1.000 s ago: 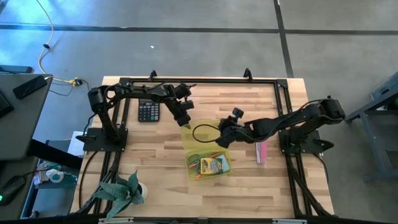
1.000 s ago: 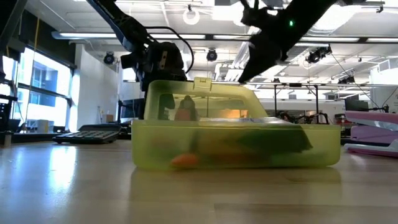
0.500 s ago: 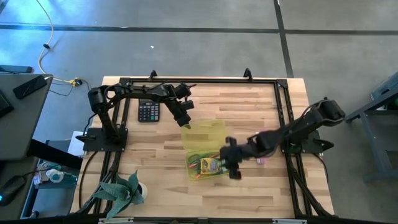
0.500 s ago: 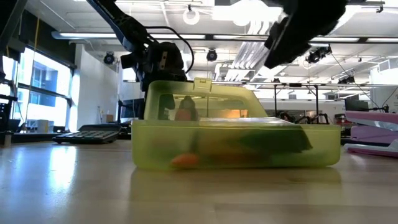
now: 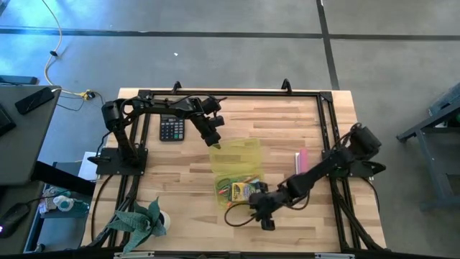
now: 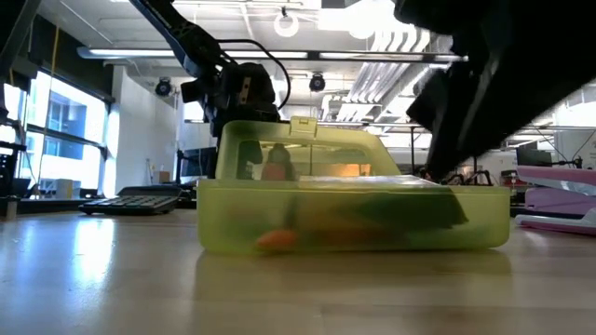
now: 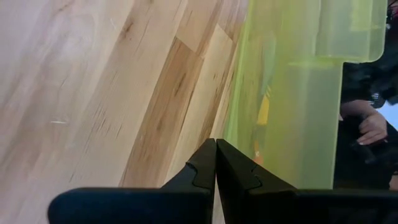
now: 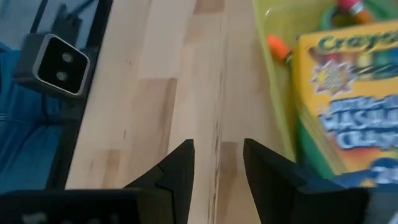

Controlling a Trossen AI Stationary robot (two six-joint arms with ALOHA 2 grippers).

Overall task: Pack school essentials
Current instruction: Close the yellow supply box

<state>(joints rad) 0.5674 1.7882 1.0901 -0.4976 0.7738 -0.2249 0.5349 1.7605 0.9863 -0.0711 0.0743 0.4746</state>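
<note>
The right gripper (image 5: 263, 216), its 2 fingers (image 8: 177, 171) parted and holding nothing, hangs low over the bare wooden table (image 5: 180, 201) just beside the near edge of the translucent yellow-green case (image 5: 239, 188), well apart from a pink object (image 5: 302, 160) lying near the right arm's base. Inside the case's tray lie a crayon box (image 8: 351, 99), an orange-tipped pencil (image 8: 278, 46) and other stationery too blurred to name. The left gripper (image 5: 213, 138), its fingers (image 7: 208, 165) pressed together on nothing, sits at the far edge of the case's raised lid (image 7: 292, 87), with a calculator (image 5: 171, 129) to its left on the table.
</note>
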